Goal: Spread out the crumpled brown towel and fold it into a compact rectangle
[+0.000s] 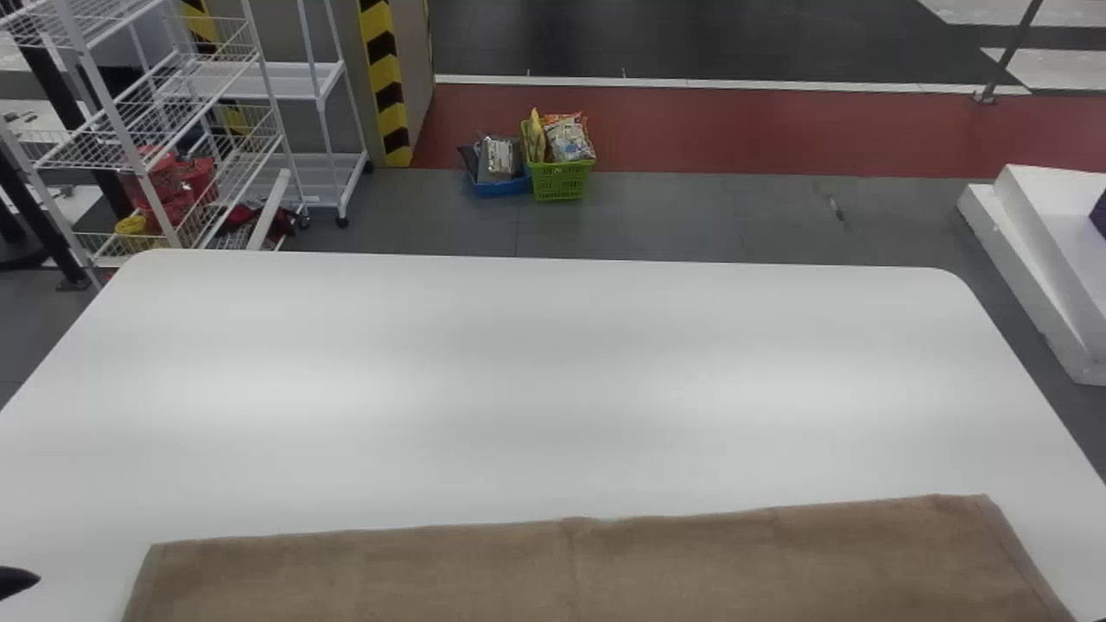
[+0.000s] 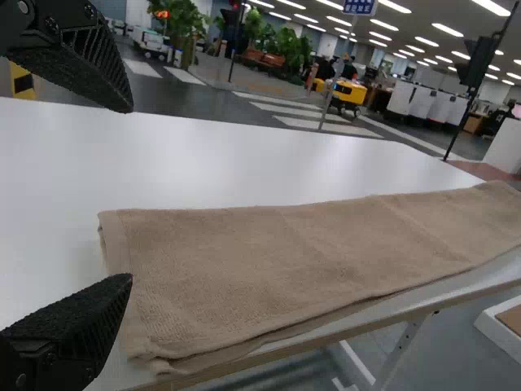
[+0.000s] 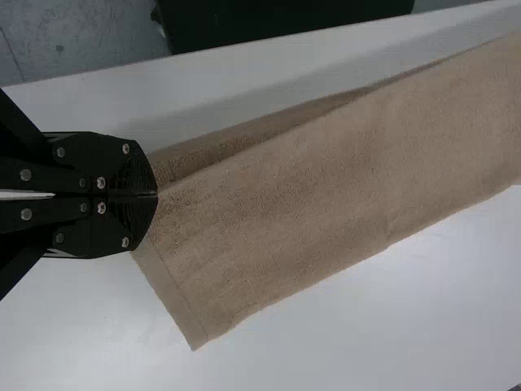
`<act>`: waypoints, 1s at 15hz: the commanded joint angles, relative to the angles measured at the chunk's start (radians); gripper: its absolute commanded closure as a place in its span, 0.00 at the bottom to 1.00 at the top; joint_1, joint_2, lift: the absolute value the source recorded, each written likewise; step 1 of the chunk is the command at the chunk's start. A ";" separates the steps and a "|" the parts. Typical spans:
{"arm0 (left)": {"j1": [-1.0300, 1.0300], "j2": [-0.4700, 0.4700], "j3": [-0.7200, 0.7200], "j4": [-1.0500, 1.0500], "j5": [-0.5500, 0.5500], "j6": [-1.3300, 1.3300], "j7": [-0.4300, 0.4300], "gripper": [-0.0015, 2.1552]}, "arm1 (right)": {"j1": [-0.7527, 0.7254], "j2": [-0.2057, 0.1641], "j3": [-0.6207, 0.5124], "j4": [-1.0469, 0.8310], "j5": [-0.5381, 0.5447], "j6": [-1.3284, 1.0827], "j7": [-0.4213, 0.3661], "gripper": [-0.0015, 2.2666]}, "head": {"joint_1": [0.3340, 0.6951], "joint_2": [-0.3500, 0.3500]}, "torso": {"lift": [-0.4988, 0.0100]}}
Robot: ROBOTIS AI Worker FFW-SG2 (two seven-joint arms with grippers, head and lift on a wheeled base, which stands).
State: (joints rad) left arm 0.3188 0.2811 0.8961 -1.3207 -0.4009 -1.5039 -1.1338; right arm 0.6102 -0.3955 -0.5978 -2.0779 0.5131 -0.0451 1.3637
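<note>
One towel (image 1: 570, 574) (far edge wavy) leaves wide table (image 1: 518, 389) room beyond.

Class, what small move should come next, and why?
Probably ease the upper layer's corner, at the shut right gripper, toward the table's near edge, because the brown towel's lower layer peeks out there, leaving the edges uneven.

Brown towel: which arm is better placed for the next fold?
Probably the right: the right gripper looks closed on the towel's right end; the left gripper is open at the other.
</note>
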 commanded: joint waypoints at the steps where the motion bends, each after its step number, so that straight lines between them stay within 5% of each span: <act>1: 0.000 0.001 -0.005 0.006 -0.003 0.000 0.006 0.04 | -0.001 0.009 0.035 0.021 0.031 -0.005 0.003 0.50 | 1.00 0.47 | 0.73; 3: 0.000 0.000 -0.005 0.006 -0.003 0.000 0.006 0.04 | -0.004 0.010 0.050 0.032 0.042 -0.005 0.003 0.49 | 1.00 0.48 | 0.73; 5: 0.000 0.001 -0.005 0.008 -0.001 0.000 0.006 0.04 | -0.014 0.018 0.055 0.035 0.031 0.038 0.003 0.13 | 1.00 0.50 | 0.73; 6: -0.001 0.001 -0.002 0.008 0.001 0.000 0.006 0.04 | -0.024 0.018 0.038 0.028 -0.021 0.100 0.003 0.05 | 1.00 0.50 | 0.73; 11: -0.001 0.000 0.012 -0.009 0.139 0.123 -0.011 0.04 | -0.187 0.041 -0.175 0.016 -0.406 0.594 0.003 0.02 | 1.00 0.44 | 0.73; 15: -0.001 -0.068 0.010 -0.118 0.315 0.574 -0.006 0.04 | -0.282 0.109 -0.212 0.090 -0.519 0.778 -0.012 0.01 | 1.00 0.44 | 0.73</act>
State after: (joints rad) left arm 0.3175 0.2485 0.9077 -1.3857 -0.1284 -1.0990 -1.1425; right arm 0.3537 -0.3064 -0.8130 -2.0113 0.0147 0.6976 1.3579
